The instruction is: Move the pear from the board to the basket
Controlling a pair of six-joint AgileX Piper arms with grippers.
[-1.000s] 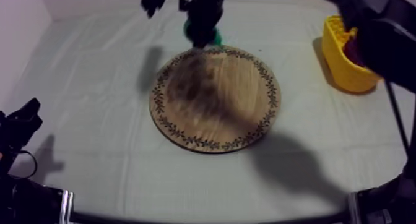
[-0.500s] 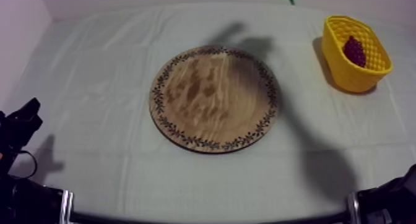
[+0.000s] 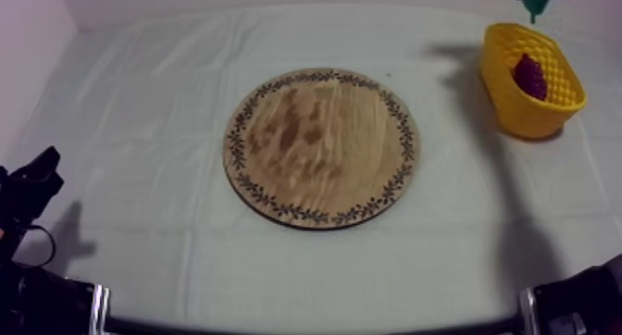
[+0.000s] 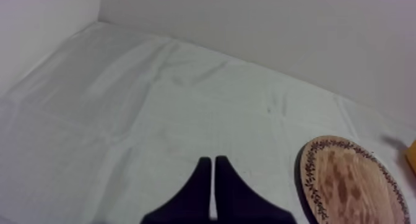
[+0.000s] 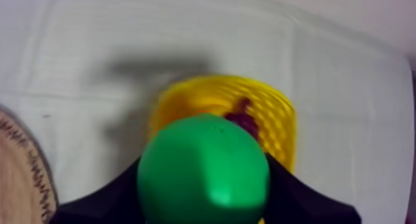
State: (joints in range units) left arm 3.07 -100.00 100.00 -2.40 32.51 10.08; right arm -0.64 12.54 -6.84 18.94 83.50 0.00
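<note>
Right wrist view: smooth, glossy green pear [image 5: 203,168] sits clamped between the right gripper [image 5: 204,192]'s black fingers, hanging right above the latticed yellow basket [image 5: 280,118] with the knobbly grapes [image 5: 244,120] inside. From the top, the basket's at 2 o'clock from the round wooden board [image 3: 321,146]. Left gripper [image 4: 213,172] sits low, fingers pressed into a wedge.

The round wooden board [image 3: 322,146] is pale tan with darker brown blotches of grain and a ring of dark leaf sprigs round its rim, and it lies on the grey-white cloth [image 3: 139,126]. At its two o'clock, the yellow lattice-walled plastic basket [image 3: 523,112] holds a dark red-purple bunch of grapes [image 3: 529,76]. The bright-green toy pear [image 5: 203,171] is smooth, with a few fine dark specks.
</note>
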